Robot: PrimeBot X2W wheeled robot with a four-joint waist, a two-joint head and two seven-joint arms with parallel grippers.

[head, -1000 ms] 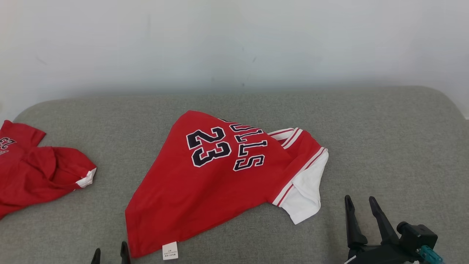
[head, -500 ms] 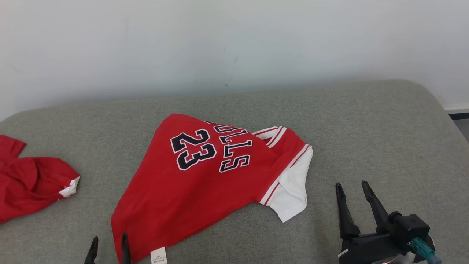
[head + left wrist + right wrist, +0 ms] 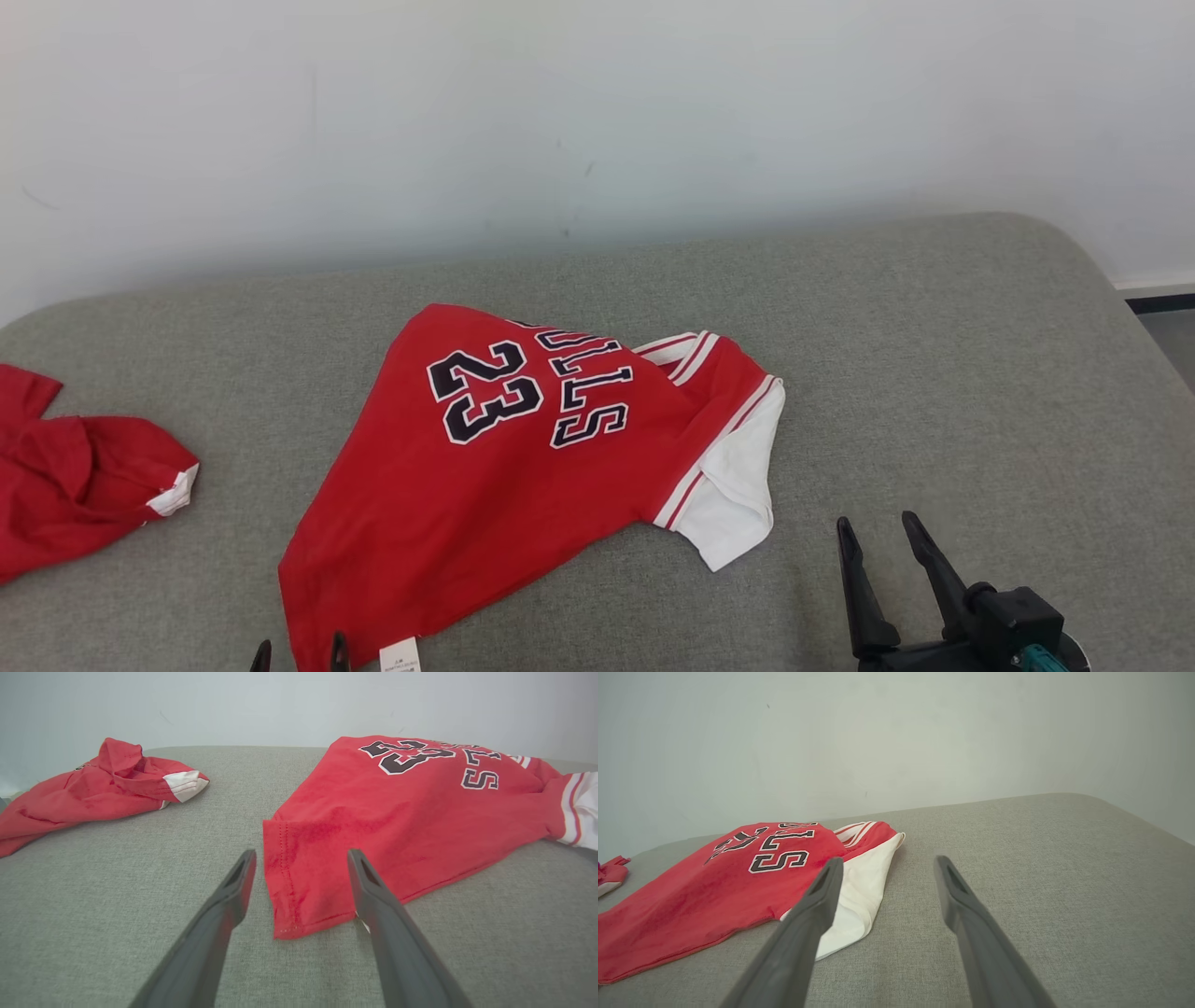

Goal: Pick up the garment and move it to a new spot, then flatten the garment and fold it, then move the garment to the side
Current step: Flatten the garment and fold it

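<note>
The garment (image 3: 523,495) is a red jersey with dark "23" lettering and a white sleeve. It lies crumpled in the middle of the grey padded surface (image 3: 934,373). My left gripper (image 3: 301,653) is open at the near edge. In the left wrist view the left gripper (image 3: 301,858) straddles the hem corner of the garment (image 3: 397,812) without gripping it. My right gripper (image 3: 878,525) is open over bare padding, right of the white sleeve (image 3: 733,504). In the right wrist view the right gripper (image 3: 888,862) sits just right of the garment (image 3: 714,886).
A second red garment (image 3: 75,485) lies bunched at the far left, also visible in the left wrist view (image 3: 103,784). A pale wall (image 3: 597,121) rises behind the surface. The padding's rounded right edge drops to the floor (image 3: 1167,322).
The head camera has moved, shifting the whole picture left. The garment lies as before and both grippers stay open near the front edge.
</note>
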